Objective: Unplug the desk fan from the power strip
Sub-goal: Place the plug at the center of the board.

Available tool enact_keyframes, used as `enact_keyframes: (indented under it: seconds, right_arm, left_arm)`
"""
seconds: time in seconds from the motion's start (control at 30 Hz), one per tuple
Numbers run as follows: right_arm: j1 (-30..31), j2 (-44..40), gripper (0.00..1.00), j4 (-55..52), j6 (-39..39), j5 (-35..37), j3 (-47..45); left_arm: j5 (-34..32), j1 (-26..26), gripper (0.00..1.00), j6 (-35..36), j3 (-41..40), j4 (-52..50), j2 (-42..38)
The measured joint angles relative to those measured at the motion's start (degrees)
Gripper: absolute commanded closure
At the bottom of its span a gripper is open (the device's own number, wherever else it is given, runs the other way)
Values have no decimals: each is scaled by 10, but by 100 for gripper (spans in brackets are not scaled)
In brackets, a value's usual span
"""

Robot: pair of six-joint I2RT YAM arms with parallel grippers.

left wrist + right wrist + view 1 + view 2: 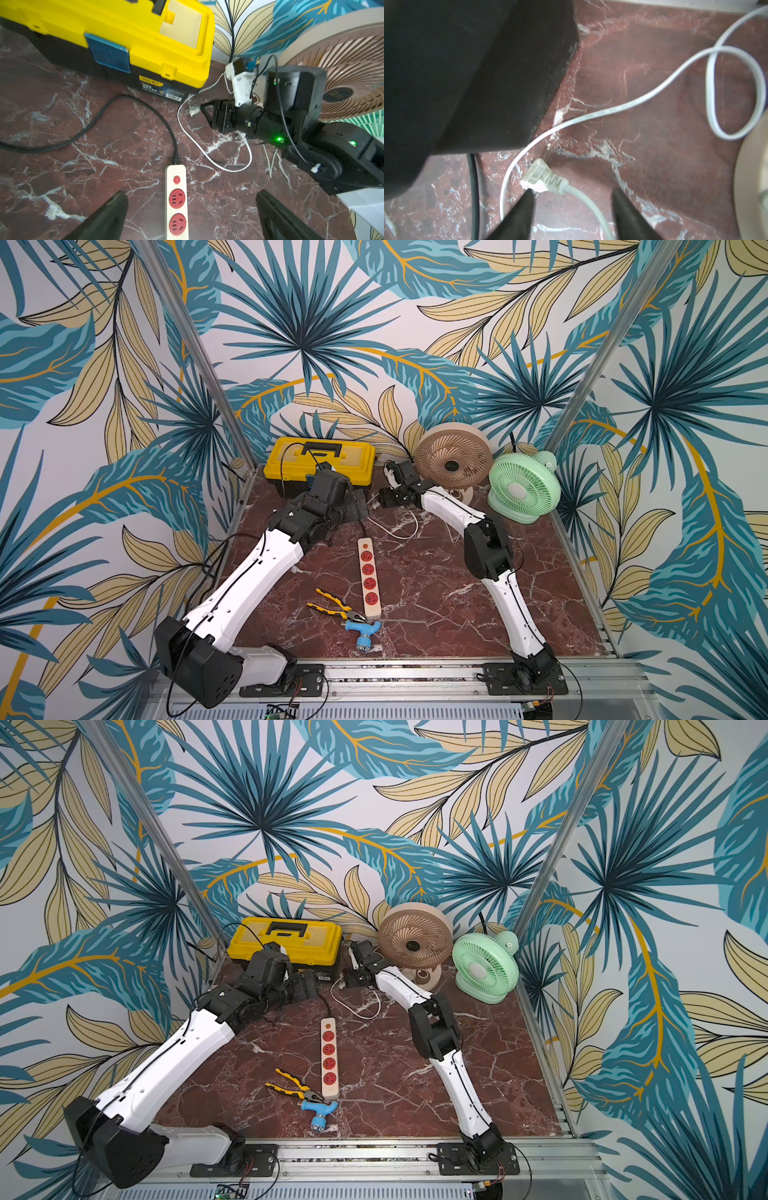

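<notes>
On the marble table (457, 614), the power strip (369, 578) lies in the middle, all four red sockets empty. The white plug (542, 178) lies free near the yellow toolbox (124, 31). The left gripper (192, 192) hovers wide open near the strip's button end. The right gripper (573, 190) has jaws apart and empty, just beside the plug. An arm pulling back could catch the looped white cord (633, 101) and drag the beige fan (453, 456), probably its owner. The toolbox label (151, 83) reads "deli"; smaller print is blurred.

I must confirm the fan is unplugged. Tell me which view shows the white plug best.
The right wrist view: the white plug lies large and close on the table, loose just ahead of the open right end effector. The left wrist view shows it small; in both top views only its cord is clear.
</notes>
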Motion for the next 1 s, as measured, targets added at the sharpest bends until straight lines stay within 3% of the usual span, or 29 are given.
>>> enact_keyframes:
  seconds: [0.13, 0.43, 0.7, 1.0]
  right_arm:
    - [0, -24, 0, -12, -26, 13, -17]
    - [1, -203, 0, 28, -75, 33, -145]
    - [6, -385, 0, 140, -103, 58, -353]
    - [7, -582, 1, 290, -142, 152, -619]
  left_arm:
    - [-32, -1, 0, 12, -20, 25, -33]
    - [-123, -1, 0, 14, -60, 48, -92]
    - [-245, -1, 0, -10, -138, 74, -146]
    - [-455, -1, 0, -72, -208, 81, -151]
